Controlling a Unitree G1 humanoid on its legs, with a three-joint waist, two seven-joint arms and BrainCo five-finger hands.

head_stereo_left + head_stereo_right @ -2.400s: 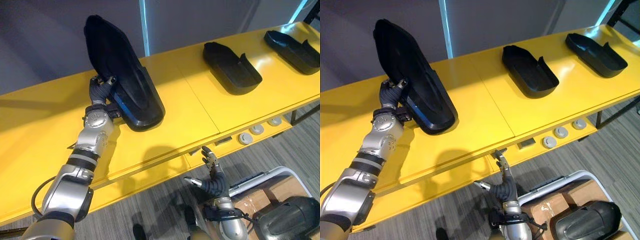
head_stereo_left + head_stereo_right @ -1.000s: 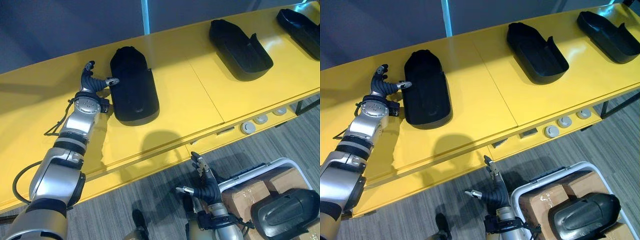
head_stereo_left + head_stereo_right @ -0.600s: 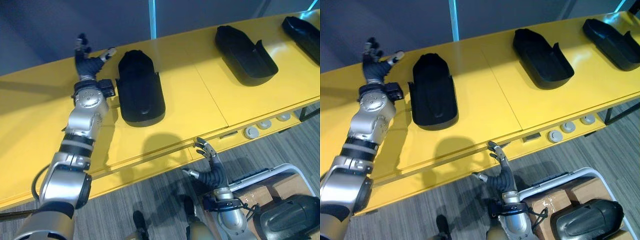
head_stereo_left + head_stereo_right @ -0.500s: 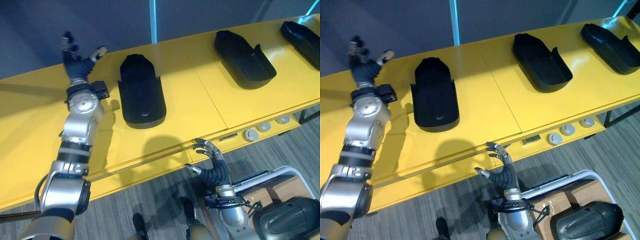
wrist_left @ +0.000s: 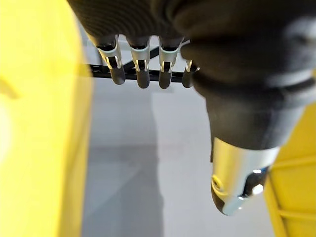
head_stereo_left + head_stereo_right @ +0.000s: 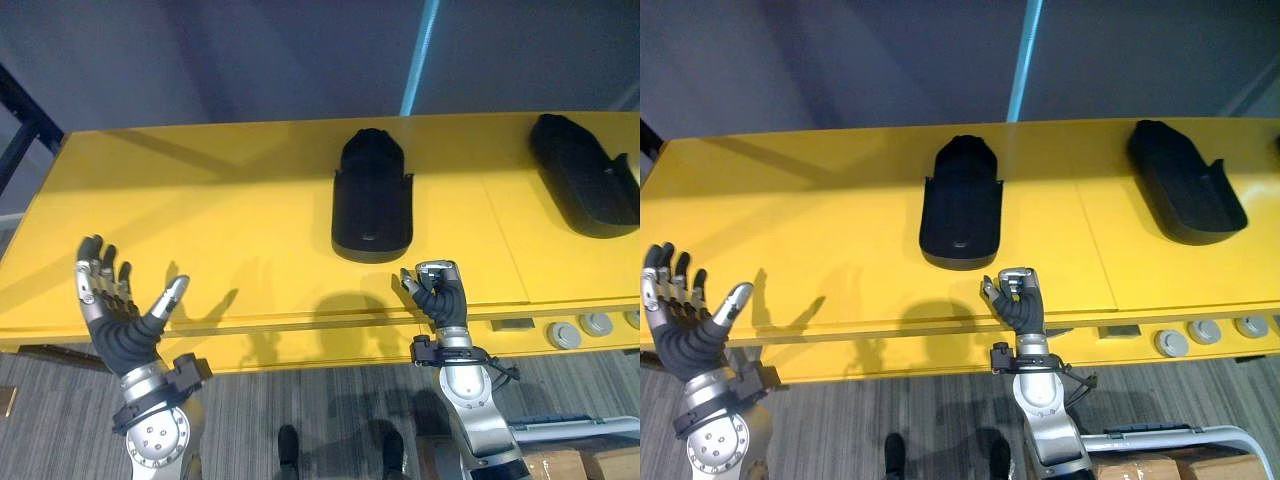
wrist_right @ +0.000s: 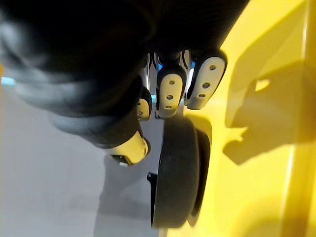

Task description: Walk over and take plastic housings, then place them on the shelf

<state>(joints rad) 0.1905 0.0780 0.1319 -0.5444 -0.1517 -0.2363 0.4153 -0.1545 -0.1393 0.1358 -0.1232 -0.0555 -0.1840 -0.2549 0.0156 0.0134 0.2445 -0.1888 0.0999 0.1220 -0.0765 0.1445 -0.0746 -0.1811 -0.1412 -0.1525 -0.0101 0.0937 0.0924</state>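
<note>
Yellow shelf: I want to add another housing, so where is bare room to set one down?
The widest bare stretch of the yellow shelf runs from its left end to the middle housing. A narrower gap lies between that and the right housing. The front edge near the middle housing is crowded by the right hand.

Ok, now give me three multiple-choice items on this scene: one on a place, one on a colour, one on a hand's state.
1. Where is the black housing nearest the right hand?
A. In a hand's grasp
B. Flat on the shelf, beyond that hand
C. Hanging from a hook

2. What colour is the shelf?
A. Grey
B. Yellow
C. White

3. How is the left hand?
A. Curled round a housing
B. Pressed flat on the shelf
C. Open, holding nothing

Answers:
1 B: it lies on the shelf top, apart from both hands.
2 B: its top and front edge are yellow.
3 C: its fingers are spread, with nothing in them.
</note>
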